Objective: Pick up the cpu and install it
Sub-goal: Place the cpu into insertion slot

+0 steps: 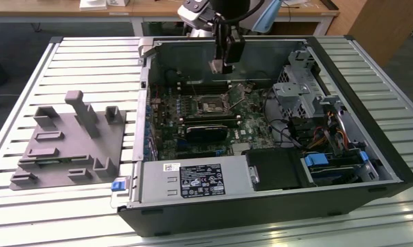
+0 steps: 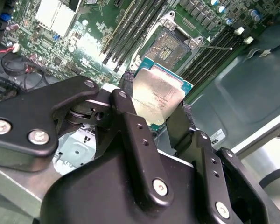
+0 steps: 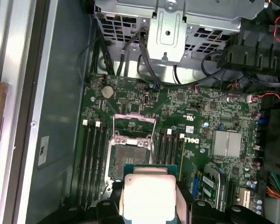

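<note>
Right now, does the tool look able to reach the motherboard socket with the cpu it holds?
Probably yes. The tool grips the cpu over the board near the socket, whose frame looks open, and nothing stands between them.

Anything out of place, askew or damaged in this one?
Nothing stands out. The gripper grips the cpu by its edges above the empty socket inside the open computer case. No loose or damaged parts are visible.
</note>
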Available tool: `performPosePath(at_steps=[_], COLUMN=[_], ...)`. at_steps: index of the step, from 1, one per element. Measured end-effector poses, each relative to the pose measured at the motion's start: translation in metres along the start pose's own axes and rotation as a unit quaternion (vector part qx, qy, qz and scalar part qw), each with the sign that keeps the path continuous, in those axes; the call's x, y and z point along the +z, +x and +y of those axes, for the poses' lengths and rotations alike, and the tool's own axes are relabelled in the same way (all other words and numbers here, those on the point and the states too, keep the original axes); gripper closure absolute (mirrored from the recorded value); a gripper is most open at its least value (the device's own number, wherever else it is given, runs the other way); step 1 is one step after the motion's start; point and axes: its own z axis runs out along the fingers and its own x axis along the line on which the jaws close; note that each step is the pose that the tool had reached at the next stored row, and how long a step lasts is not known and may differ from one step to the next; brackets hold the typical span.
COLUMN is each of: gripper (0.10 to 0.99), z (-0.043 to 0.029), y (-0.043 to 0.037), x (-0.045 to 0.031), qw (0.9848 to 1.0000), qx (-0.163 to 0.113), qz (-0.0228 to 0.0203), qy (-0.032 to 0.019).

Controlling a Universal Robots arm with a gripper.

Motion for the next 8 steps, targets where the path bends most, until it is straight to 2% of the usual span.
performPosePath(at_steps=[3,8], gripper=[0.553,0.553], z=[-0.0002,-0.0004], y=[0.0004,0.0010], x=[0.0054,0.0127], qw=[1.0000,1.0000], qx=[0.001,0.001], qz=[-0.0021,-0.0022], qy=[0.0003,0.0002])
